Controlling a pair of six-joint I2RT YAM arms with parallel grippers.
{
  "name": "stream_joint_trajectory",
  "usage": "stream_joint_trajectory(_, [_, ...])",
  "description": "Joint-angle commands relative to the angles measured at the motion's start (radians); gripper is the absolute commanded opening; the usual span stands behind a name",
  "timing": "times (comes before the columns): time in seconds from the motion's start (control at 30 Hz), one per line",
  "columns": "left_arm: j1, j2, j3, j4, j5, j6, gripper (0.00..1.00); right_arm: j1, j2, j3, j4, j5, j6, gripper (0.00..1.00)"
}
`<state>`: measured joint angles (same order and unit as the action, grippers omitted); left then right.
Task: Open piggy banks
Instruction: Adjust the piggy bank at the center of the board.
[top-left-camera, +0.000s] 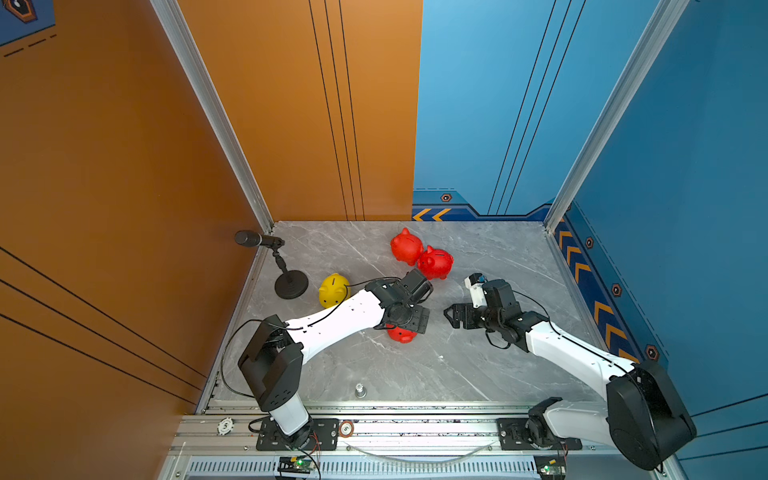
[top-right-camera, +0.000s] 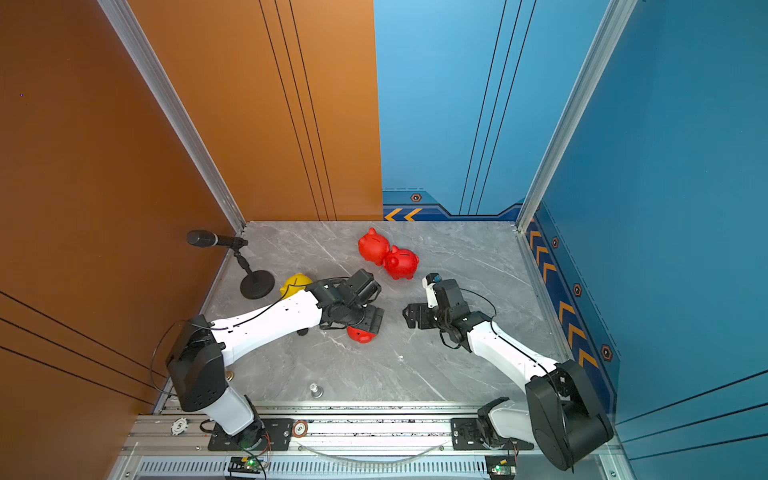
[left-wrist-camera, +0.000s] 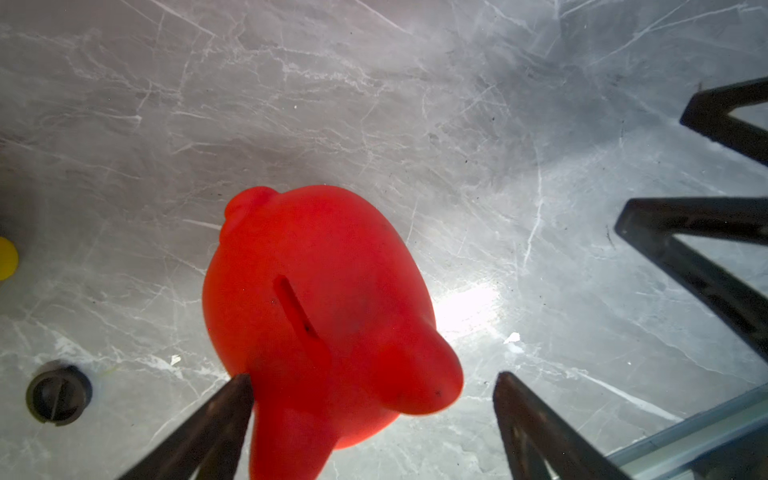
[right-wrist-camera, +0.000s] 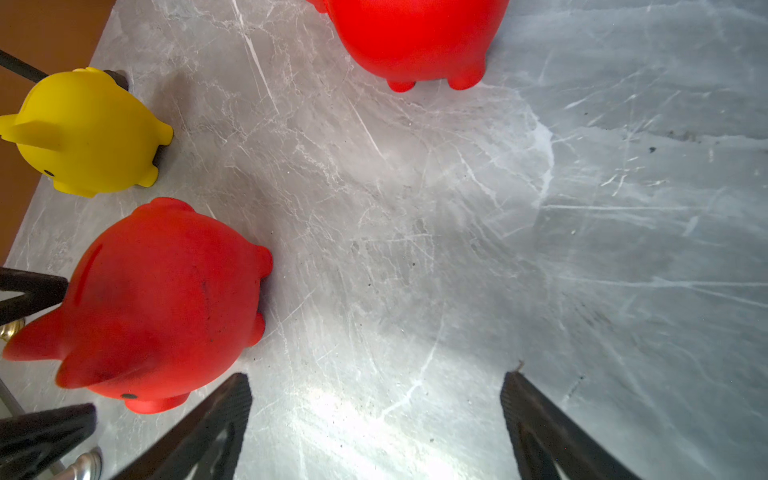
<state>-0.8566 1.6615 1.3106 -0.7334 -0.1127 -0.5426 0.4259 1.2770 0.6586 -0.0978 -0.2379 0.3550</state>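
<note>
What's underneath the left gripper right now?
A red piggy bank on the table, coin slot facing the wrist camera; left gripper open around it. Underside hidden.

Both top views are looking steeply down from high over the front rail (top-left-camera: 415, 432), far off, taking in the whole bench (top-left-camera: 478, 365) w/ nearly identical framing. Left wrist cam is pointing down, v. close over the near red piggy bank (left-wrist-camera: 324, 299). Right wrist cam is facing across the bench, close, also catching that same red piggy bank (right-wrist-camera: 158, 299).
</note>
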Motion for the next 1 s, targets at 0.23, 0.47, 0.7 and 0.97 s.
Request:
stream_joint_trajectory(0.23, [0.005, 0.04, 0.03, -0.146, -0.119, -0.031, 1.0, -0.003, -0.005, 0.0, -0.009, -0.023, -0.015, 0.96])
stream_joint_trajectory(0.47, [0.026, -0.01, -0.026, -0.162, -0.181, -0.075, 0.99, 0.008, 0.01, 0.002, 0.007, -0.037, -0.012, 0.96])
stream_joint_trajectory(0.7, [0.095, -0.085, -0.092, -0.192, -0.209, -0.065, 1.0, 0.017, 0.03, 0.016, 0.019, -0.041, -0.012, 0.96])
stream_joint_trajectory(0.97, [0.131, -0.18, -0.117, -0.141, -0.137, 0.016, 0.98, 0.033, 0.058, 0.039, 0.021, -0.043, -0.013, 0.96])
